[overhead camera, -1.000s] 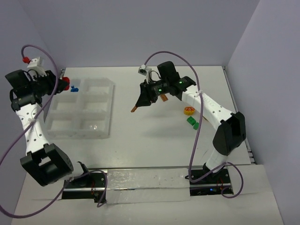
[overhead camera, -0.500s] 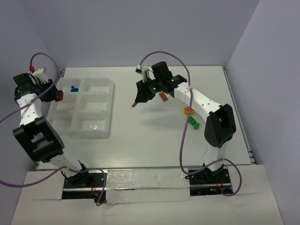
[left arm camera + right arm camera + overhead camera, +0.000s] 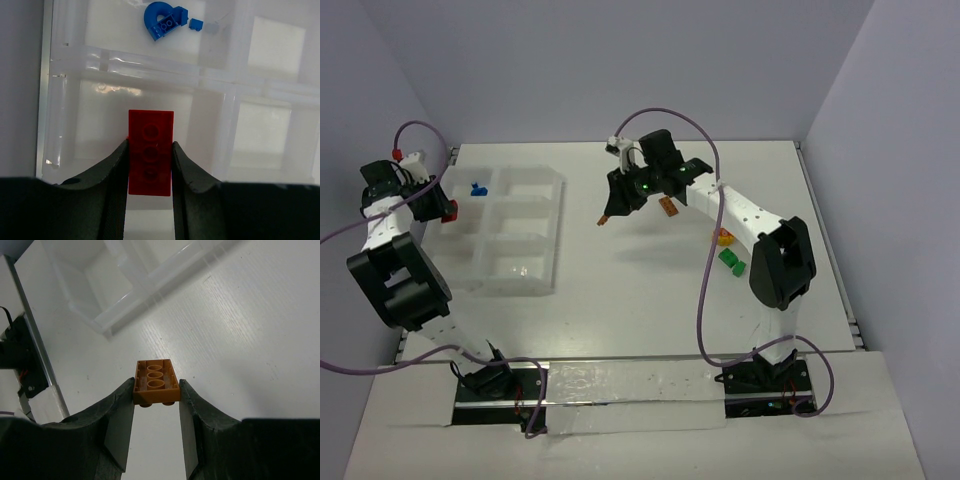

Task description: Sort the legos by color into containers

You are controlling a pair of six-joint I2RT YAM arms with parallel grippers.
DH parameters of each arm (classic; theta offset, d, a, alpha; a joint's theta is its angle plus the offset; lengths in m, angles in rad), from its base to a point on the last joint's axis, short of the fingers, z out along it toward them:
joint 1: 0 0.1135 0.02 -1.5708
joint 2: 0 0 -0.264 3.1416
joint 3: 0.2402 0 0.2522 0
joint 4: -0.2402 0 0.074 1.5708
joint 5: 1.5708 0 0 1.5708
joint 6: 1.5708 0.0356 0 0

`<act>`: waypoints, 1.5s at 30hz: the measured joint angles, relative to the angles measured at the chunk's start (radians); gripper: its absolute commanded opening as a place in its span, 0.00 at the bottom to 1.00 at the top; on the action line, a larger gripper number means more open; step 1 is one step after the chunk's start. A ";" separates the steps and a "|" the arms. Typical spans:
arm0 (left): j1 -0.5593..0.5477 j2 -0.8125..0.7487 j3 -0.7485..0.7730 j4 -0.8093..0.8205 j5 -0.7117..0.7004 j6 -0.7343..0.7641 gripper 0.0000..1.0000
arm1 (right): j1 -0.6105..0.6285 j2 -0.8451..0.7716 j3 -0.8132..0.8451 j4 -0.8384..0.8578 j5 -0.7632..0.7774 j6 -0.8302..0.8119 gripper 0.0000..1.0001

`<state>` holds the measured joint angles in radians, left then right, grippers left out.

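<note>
Tabletop (image 3: 620, 300) legos (image 3: 729, 261) unmoved; red brick (image 3: 150, 150) shifted toward its near edge.

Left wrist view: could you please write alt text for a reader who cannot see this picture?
The left gripper holds a red lego brick, underside facing the camera, in front of a compartment of the clear divided tray. In the compartment beyond it lie two blue lego pieces, one curved and one very small.
</note>
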<state>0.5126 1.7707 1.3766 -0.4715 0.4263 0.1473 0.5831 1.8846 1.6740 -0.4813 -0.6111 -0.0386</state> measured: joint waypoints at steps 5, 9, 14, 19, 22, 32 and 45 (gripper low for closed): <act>-0.007 0.028 0.000 0.005 -0.006 0.000 0.48 | 0.000 0.016 0.003 0.002 -0.011 0.018 0.00; -0.009 0.031 0.000 0.005 -0.005 0.002 0.62 | 0.000 0.019 0.003 0.004 -0.017 0.053 0.00; -0.010 0.027 0.002 -0.002 0.014 0.008 0.68 | 0.000 0.019 0.003 0.021 -0.024 0.121 0.00; -0.017 -0.055 0.005 -0.051 0.141 0.027 0.70 | 0.000 0.019 0.003 0.063 -0.062 0.255 0.00; -0.066 -0.213 -0.025 -0.070 0.246 0.070 0.71 | 0.000 0.024 0.003 0.129 -0.134 0.380 0.00; -0.531 -0.702 -0.286 -0.100 0.379 0.179 0.71 | 0.000 0.107 -0.077 0.508 -0.347 0.852 0.00; -0.773 -0.670 -0.318 -0.118 0.188 0.169 0.67 | 0.007 0.115 -0.106 0.616 -0.382 0.988 0.00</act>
<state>-0.2607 1.1010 1.0587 -0.5893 0.6144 0.3167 0.5903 1.9999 1.5684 0.1352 -0.9934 0.9491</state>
